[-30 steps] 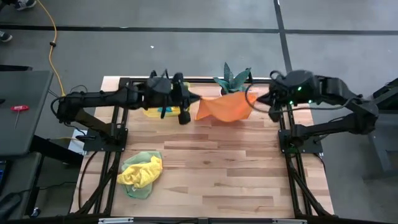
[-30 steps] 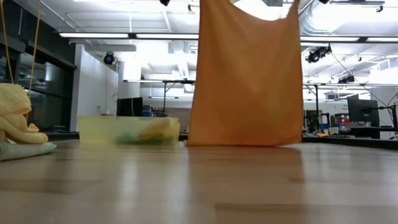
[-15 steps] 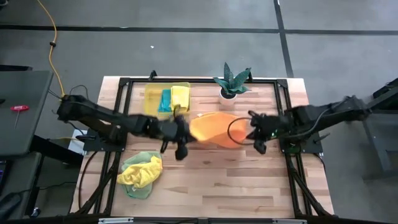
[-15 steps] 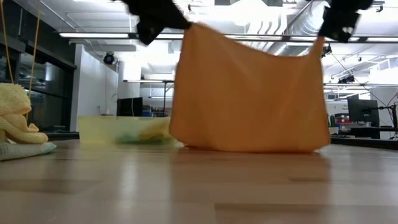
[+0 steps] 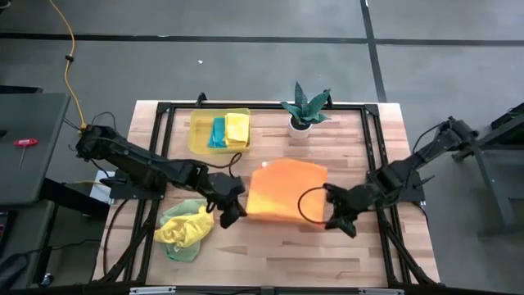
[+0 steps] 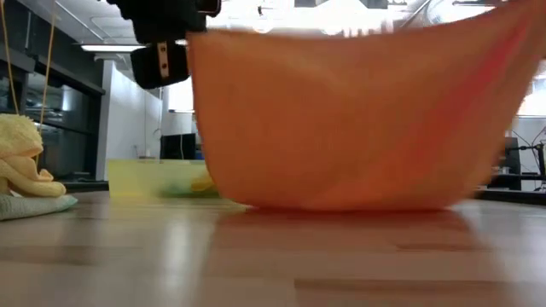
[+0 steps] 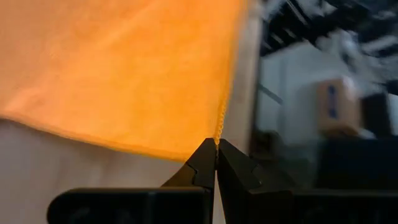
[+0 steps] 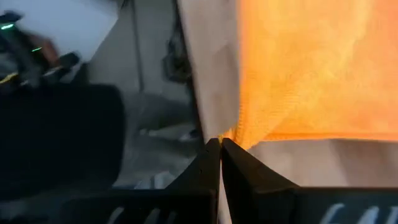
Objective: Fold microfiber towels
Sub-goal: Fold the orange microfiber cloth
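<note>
Since 1 second earlier, both arms had come forward and down from the far edge of the pale wooden counter (image 5: 278, 246) to its middle, and the plain orange square microfiber towel (image 5: 282, 190), which had hung tall and narrow between them near the potted green plant (image 5: 304, 106), was stretched wide and low, its far part already lying on the counter. The left pincer (image 5: 232, 215) was pressed together on the towel's near left corner, the thin orange edge nipped between its 2 dark fingertips (image 7: 208, 163) in the left wrist view. The right pincer (image 5: 338, 221) was likewise pinched shut on the near right corner. A crumpled yellow and light green pile of towels (image 5: 185, 228) lay near the left pincer. The translucent yellow rectangular bin (image 5: 199, 139) at the far side held a teal cloth and a yellow cloth. No writing could be read.
</note>
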You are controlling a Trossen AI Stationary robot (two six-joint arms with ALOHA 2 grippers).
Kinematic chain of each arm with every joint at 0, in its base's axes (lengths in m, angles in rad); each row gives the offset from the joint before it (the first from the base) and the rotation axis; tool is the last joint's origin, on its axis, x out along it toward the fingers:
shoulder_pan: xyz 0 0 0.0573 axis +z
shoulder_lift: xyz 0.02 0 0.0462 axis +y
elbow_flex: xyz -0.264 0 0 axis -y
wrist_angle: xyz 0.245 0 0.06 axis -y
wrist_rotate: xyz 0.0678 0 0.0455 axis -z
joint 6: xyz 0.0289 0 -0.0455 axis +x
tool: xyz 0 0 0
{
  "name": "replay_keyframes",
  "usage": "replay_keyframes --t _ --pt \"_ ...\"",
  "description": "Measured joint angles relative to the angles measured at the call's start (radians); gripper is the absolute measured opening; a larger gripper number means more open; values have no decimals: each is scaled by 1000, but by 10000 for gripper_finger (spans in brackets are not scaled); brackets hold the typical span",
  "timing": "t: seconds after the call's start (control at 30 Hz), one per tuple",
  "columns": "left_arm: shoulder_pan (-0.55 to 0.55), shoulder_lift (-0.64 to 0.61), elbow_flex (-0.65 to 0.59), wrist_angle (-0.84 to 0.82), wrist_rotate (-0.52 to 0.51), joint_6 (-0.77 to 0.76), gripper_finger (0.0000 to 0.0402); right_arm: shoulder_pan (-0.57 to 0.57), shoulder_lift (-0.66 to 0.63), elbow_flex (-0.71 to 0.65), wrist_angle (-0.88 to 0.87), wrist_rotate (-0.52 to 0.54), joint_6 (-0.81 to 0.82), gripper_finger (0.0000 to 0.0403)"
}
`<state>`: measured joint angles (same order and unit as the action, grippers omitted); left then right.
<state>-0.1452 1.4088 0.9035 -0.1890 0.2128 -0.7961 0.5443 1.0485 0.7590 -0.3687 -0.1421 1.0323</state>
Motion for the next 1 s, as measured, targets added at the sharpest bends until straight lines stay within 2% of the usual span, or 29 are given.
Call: replay_keyframes --t 0.1,0.27,0.4,0.5,0.6,0.73,0.87,1.0 --pt "8 3 2 12 70 -11 0 20 30 13 4 -43 17 0" --pt "-6 54 0 7 146 -6 0 53 91 13 12 -46 44 0" --pt "-13 117 1 66 196 -5 0 72 138 13 13 -47 52 0" --pt "1 157 1 168 187 23 0 72 150 13 -37 -27 70 0" --pt "40 178 1 221 146 55 0 65 140 14 -117 44 102 0" --pt "118 192 1 218 79 109 0 55 118 14 -263 177 181 0" --pt "198 211 0 209 25 163 0 30 116 12 -393 251 233 0" --pt "254 247 0 213 -12 205 0 -8 119 -12 -452 325 275 0"
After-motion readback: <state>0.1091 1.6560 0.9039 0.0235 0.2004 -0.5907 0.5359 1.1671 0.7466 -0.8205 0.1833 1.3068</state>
